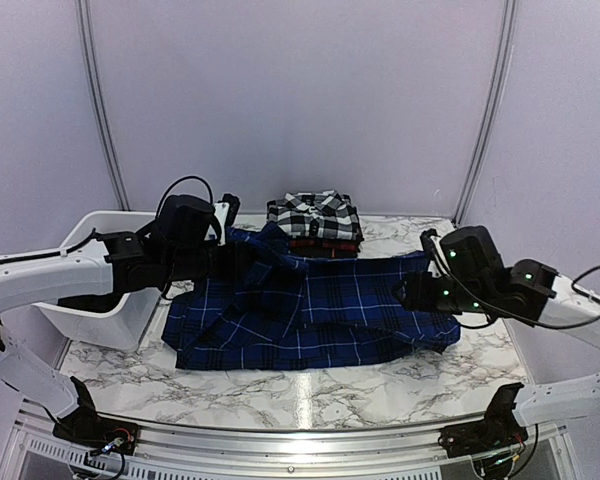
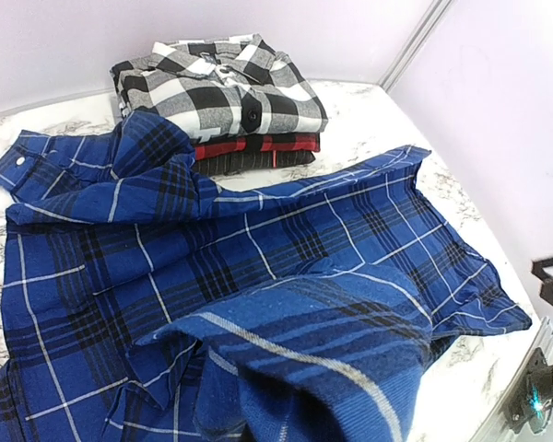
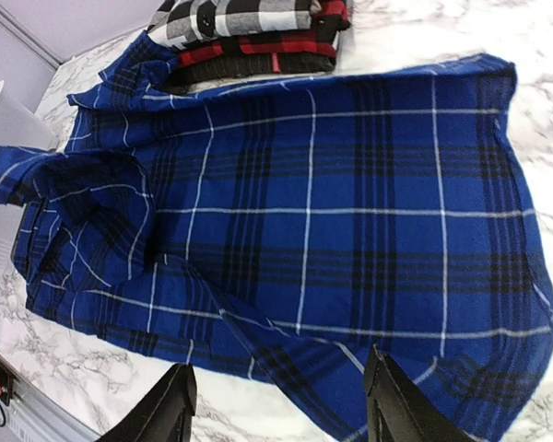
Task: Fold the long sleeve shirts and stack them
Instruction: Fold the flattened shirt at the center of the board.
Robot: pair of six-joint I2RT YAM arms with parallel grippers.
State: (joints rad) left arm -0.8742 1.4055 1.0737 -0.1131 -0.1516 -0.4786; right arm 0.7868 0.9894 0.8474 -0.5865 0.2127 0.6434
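Note:
The royal blue plaid shirt (image 1: 320, 315) lies spread over the middle of the table. One part of it (image 1: 270, 243) is lifted at its far left. My left gripper (image 1: 242, 258) is at that lifted part and seems shut on it. In the left wrist view blue cloth (image 2: 332, 341) drapes over the fingers and hides them. My right gripper (image 1: 408, 292) hangs open over the shirt's right edge. Its two black fingers (image 3: 177, 405) are well above the cloth (image 3: 295, 368) without touching it. The black-and-white shirt (image 1: 315, 213) lies folded on the folded red-and-black shirt (image 1: 325, 244) at the back centre.
A white plastic tub (image 1: 90, 300) stands at the left, under my left arm. The marble table (image 1: 310, 395) shows bare in front of the shirt. Light walls close in the back and both sides.

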